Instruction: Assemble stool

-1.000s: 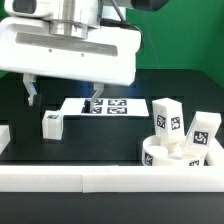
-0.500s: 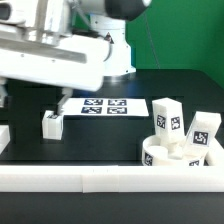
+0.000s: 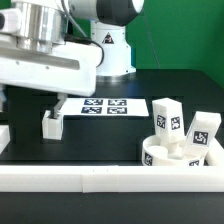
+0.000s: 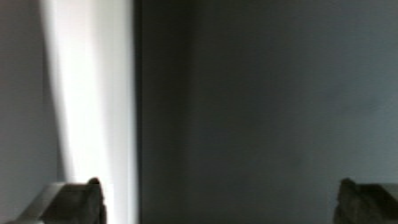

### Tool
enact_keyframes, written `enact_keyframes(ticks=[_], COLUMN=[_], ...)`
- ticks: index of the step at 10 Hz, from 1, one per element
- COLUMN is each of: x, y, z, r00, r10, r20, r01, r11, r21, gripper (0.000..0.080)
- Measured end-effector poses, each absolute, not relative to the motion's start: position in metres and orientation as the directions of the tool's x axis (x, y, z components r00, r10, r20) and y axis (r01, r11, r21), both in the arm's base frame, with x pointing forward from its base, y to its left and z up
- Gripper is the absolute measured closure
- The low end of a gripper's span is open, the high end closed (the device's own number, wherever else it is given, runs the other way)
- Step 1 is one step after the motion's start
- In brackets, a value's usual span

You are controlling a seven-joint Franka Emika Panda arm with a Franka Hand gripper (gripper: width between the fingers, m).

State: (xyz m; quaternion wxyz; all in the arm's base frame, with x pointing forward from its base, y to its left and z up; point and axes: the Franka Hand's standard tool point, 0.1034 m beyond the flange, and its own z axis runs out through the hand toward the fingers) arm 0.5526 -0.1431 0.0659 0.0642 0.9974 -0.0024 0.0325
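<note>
Three legs, two fitted already. Item one, the lone leg [image 3: 52, 123], lies on its side on the desk [image 3: 100, 138] toward the exterior view's left, just off the corner of the marker board [image 3: 105, 105]. Items two and three, the second leg [image 3: 165, 118] and the third leg [image 3: 203, 131], are bunched with the seat disc [image 3: 165, 157] at the exterior view's right; both are fitted in it.

End effector [image 4: 226, 203]: released, fingertips [image 4: 80, 200] spread wide with only dark desk between them, nothing grasped. A white strip [image 4: 89, 90] runs beside one fingertip in the wrist view, probably a border bar. The arm's wrist housing [image 3: 50, 68] hangs above the lone leg's side of the desk.

Step in hand, as judged: the reach for the last leg, two already fitted. The next move calls for lining the spread jaws across a part's narrow faces before descending.

Edges and room: the front border bar [image 3: 100, 182] fences the near edge. Bare desk lies between the lone leg and the seat disc. The cluster at the right is tight.
</note>
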Motion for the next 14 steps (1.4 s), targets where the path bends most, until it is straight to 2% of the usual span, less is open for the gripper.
enact_keyframes(ticks=[1,3,5,7,10,11,12,14], x=[0.557,0.542,0.539,0.525,0.520,0.532,0.531,0.524], y=[-0.143,-0.142,-0.146,-0.147,-0.144,-0.144,-0.144,-0.148], z=[0.067,0.060,0.061,0.062,0.060,0.058,0.060,0.050], r00=[1.000,0.986,0.941,0.835,0.690,0.726,0.729,0.713], r10=[-0.005,-0.086,-0.131,-0.162,-0.156,-0.162,-0.162,-0.179], r20=[0.019,-0.144,-0.312,-0.525,-0.707,-0.668,-0.665,-0.678], r01=[-0.008,-0.074,-0.108,-0.137,-0.142,-0.135,-0.138,-0.154], r11=[-0.993,-0.993,-0.990,-0.987,-0.987,-0.986,-0.986,-0.983], r21=[0.119,0.089,0.092,0.087,0.079,0.092,0.089,0.097], gripper=[0.0151,0.0151,0.0151,0.0151,0.0151,0.0151,0.0151,0.0151])
